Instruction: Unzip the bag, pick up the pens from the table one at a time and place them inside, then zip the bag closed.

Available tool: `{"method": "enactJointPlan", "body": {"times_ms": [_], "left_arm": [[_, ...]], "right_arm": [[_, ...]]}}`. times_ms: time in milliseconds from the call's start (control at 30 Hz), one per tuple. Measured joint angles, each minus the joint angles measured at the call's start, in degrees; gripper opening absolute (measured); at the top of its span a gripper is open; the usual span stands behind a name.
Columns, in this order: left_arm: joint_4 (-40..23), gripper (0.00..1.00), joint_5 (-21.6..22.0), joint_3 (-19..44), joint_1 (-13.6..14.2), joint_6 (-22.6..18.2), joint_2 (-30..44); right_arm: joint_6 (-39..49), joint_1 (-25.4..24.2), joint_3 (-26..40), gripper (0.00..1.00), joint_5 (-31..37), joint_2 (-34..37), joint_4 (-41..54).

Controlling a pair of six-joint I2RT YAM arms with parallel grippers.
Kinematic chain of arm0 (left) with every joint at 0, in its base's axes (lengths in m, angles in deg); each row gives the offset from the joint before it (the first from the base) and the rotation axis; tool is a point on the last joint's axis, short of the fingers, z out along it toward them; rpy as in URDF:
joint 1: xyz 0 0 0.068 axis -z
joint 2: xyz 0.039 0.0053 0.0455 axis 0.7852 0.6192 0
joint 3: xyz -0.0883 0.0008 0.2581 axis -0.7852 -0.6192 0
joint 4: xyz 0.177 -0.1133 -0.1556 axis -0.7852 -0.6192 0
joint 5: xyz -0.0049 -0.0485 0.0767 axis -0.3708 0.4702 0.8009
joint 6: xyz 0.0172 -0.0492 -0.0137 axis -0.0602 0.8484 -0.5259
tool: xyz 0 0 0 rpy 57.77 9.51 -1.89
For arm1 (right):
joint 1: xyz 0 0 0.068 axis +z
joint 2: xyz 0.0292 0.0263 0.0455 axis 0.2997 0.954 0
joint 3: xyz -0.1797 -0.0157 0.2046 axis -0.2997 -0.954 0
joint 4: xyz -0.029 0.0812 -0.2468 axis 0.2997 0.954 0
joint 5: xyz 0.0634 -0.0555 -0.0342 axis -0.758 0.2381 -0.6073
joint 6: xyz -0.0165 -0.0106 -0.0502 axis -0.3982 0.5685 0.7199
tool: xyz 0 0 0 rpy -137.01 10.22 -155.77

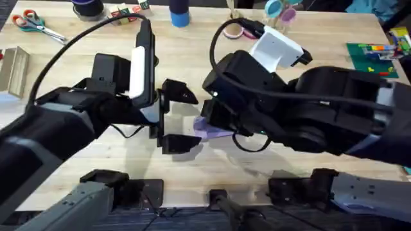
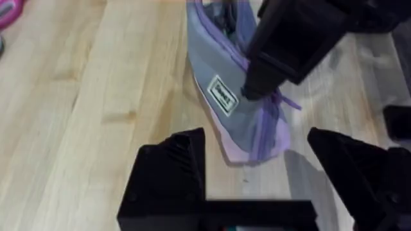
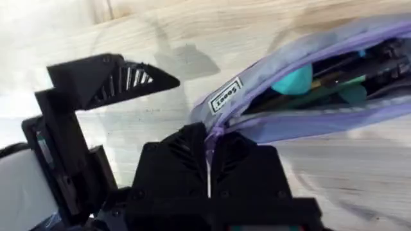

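Note:
The lavender bag [image 2: 234,77] lies on the wooden table [image 2: 83,96] in the middle, with its outlined label [image 3: 226,97] facing up. Its zipper gapes open, and inside show a slim green pen [image 3: 321,96] and teal and dark shapes. My right gripper [image 3: 209,144] is shut on the purple zipper pull at the bag's near end; it also shows as the right gripper [image 2: 253,90]. My left gripper [image 2: 257,138] hovers open just to the left of that end, its fingers [image 1: 180,142] straddling it without touching. In the overhead view the bag [image 1: 209,131] peeks out under the right gripper [image 1: 209,119].
Scissors [image 1: 32,22] lie at the far left, with a metal tray [image 1: 14,67] below them. Toy blocks [image 1: 125,11] and a blue cup [image 1: 180,14] stand along the far edge. A green mat [image 1: 379,51] with small items is at the far right.

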Motion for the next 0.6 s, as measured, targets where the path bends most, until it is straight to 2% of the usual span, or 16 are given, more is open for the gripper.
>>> {"method": "enactJointPlan", "body": {"times_ms": [167,367,500,600], "left_arm": [[3.45,0.993,-3.97,0.00,0.01,0.01,2.69],[4.73,0.992,-5.67,0.00,0.01,0.04,5.32],[5.58,0.901,-6.69,0.00,0.01,0.25,7.47],[6.75,0.796,-7.82,0.00,0.01,0.43,9.05]], "right_arm": [[0.00,0.00,0.00,0.031,-0.02,-0.02,-0.04],[0.00,0.00,0.00,0.031,-0.02,0.00,-0.08],[0.00,0.02,0.00,0.032,-0.02,0.00,-0.11],[0.00,0.00,0.00,0.032,-0.02,0.00,-0.13]]}}
